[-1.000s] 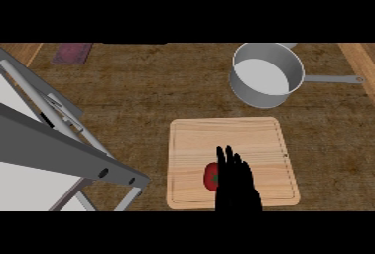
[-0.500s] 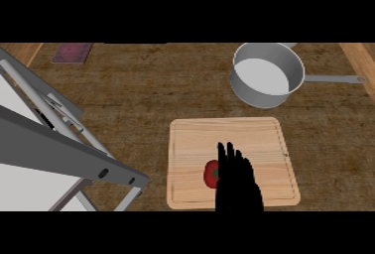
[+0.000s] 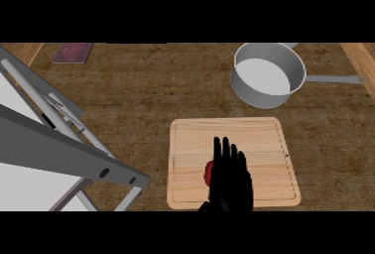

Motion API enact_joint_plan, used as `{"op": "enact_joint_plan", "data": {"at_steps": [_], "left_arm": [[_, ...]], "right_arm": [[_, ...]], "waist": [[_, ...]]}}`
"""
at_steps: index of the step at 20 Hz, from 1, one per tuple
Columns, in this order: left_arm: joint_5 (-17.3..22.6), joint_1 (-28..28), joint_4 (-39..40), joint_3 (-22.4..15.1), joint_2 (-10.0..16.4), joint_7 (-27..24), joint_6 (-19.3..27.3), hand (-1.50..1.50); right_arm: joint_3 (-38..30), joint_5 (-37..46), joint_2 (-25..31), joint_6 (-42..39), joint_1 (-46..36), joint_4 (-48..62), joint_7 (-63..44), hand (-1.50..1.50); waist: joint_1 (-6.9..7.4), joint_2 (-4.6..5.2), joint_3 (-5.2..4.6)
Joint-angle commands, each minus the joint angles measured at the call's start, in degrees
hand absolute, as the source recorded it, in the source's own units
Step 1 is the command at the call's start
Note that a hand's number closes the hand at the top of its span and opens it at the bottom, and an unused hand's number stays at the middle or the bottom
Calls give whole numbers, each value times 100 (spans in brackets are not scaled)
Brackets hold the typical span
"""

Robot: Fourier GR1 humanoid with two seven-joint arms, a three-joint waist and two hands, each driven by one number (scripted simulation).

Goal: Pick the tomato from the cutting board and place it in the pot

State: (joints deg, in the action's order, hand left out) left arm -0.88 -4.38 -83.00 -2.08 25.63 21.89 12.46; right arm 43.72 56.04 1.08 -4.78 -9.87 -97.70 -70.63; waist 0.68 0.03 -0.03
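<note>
fingers (image 3: 227,154) of the right hand (image 3: 230,181) stood straight and close together, pointing to 12 o'clock, closed on nothing. the tomato (image 3: 210,171) lay at their 9 o'clock, right against the hand's edge and half hidden under it, on the near part of the board (image 3: 271,149). only a red sliver showed, so its long axis could not be told. the pot (image 3: 267,74) sat at 1 o'clock, close beyond the board's far edge. i judged the hand needed to shift toward 9 o'clock before curling.
</note>
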Motion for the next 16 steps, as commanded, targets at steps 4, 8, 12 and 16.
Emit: {"op": "enact_joint_plan", "data": {"at_steps": [4,8,12,16], "left_arm": [[-175,-41,-96,12,-142,69,108,0],[-97,-302,156,141,-24,154,-108,0],[-82,-316,430,276,-11,-164,-198,0],[-78,-124,-34,228,-75,230,-226,0]], "right_arm": [[-402,-8,-102,100,-320,516,-698,-150],[-220,-328,-102,217,-544,906,-1038,-150],[-358,-422,-102,459,-608,1250,-878,-150],[-203,-533,-103,402,-389,1013,-939,-150]], "waist": [[-51,-2,2],[-32,11,1],[-40,12,1],[-36,-10,4]]}}
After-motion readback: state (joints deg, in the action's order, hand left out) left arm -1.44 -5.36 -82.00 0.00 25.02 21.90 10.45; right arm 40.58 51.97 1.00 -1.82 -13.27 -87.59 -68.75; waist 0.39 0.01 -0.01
